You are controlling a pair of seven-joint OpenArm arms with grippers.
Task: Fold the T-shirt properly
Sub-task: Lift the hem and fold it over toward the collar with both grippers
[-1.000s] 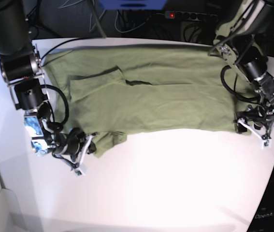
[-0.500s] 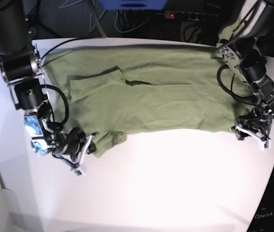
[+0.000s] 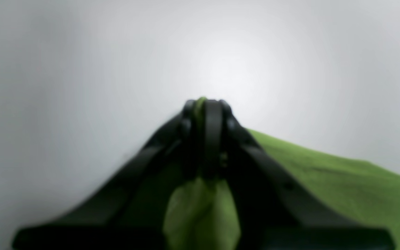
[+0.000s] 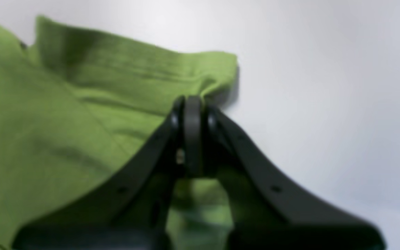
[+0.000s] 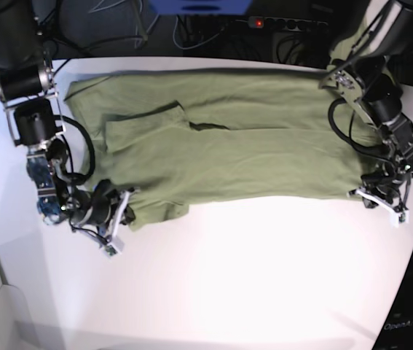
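White bench (image 5: 264, 277) carries the T-shirt (image 5: 250, 146), spread flat with its long axis running left to right across the base view. Left gripper (image 5: 378, 200) has its jaws clamped on one near corner; right gripper (image 5: 116, 219) pinches the opposite near corner.

bare table (image 5: 250, 292) in front, T-shirt (image 5: 250, 146) behind
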